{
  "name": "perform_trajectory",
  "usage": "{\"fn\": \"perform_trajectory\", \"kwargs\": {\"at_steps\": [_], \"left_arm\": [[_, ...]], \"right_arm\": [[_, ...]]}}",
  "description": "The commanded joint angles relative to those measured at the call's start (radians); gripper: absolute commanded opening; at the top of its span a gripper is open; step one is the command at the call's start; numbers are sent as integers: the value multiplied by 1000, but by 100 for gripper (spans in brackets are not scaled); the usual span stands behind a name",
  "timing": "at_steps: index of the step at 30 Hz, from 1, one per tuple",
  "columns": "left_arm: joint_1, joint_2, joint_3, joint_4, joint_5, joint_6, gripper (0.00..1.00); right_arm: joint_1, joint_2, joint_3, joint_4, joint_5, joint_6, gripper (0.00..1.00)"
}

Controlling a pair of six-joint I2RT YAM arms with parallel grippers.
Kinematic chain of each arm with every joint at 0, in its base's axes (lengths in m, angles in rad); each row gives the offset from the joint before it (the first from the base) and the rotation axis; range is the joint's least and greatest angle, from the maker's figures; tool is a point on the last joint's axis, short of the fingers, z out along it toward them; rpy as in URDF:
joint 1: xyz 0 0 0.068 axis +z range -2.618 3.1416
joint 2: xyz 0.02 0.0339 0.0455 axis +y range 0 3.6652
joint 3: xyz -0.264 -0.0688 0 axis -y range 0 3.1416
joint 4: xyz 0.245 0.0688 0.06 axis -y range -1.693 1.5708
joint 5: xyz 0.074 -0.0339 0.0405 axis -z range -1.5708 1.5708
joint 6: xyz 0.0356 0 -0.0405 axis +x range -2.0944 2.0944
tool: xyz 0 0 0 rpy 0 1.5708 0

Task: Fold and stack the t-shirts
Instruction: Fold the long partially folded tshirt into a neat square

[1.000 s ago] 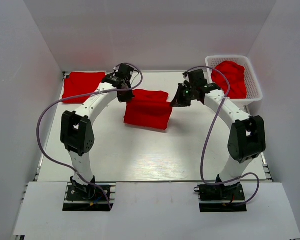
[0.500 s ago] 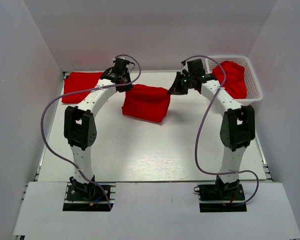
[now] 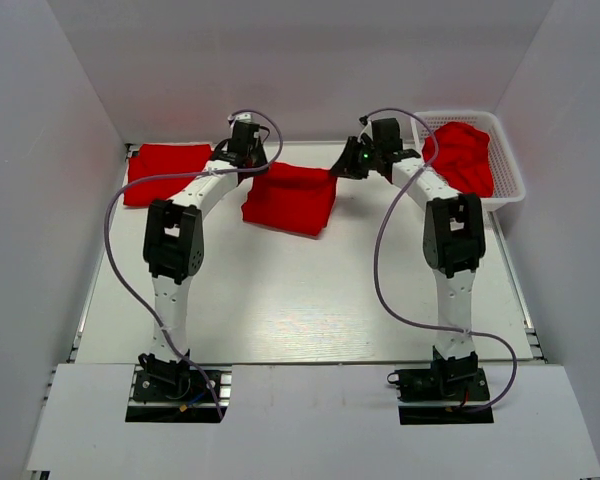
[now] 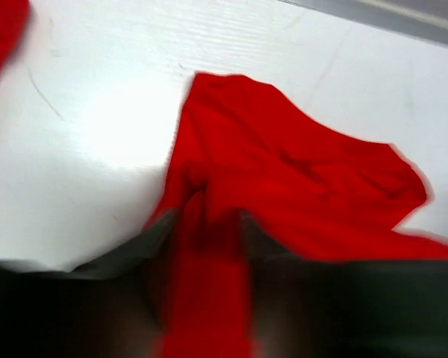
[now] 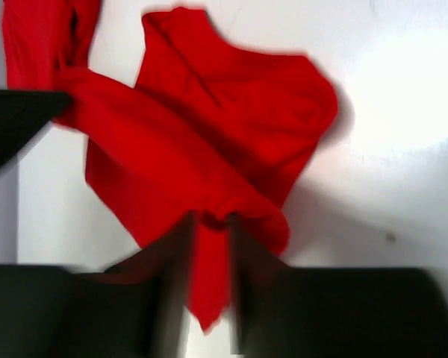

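Red soft cloth throughout, all shirts alike. One folded t-shirt (image 3: 165,172) lies flat at the far left corner of the worktop (image 3: 300,290), apart from the rest; it reads as the start of the stack. The middle t-shirt (image 3: 290,200) sits at the far centre, already doubled into a rough rectangle, its far edge strung between the two arms. The left tool (image 4: 207,216) is narrow, with a bunched strip of that shirt's far left corner between its fingers. The right tool (image 5: 210,224) is likewise narrow, the far right corner gathered between its fingers. Both wrist views are blurred, so I cannot tell how firm either pinch is. A white mesh basket (image 3: 455,113) at far right holds a rumpled heap of red t-shirts (image 3: 465,155), count unclear. Judgement: one shirt done, one in mid-fold and not yet on the stack, the heap untouched. Left to do: finish and square this fold, carry it onto the folded t-shirt, then repeat for each shirt in the basket. Well short of halfway, by my reckoning.
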Motion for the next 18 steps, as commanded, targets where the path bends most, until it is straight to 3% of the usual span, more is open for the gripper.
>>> {"fn": "perform_trajectory", "kwargs": {"at_steps": [1,2,3,6,12,18], "left_arm": [[15,17,68,85,-73,-30,67],[24,27,91,99,-85,-42,99],[24,28,112,99,-86,-42,100],[24,8,163,79,-86,-22,100],[24,-83,13,142,-6,44,100],[-10,-49,-18,127,252,238,100]], "right_arm": [[-14,93,140,182,-13,-33,39],[-20,107,209,176,-27,-41,53],[-23,139,246,162,-33,-64,90],[-20,129,313,72,-29,-136,90],[-8,-43,78,57,-62,-207,90],[27,-34,49,-103,-85,-288,90]]}}
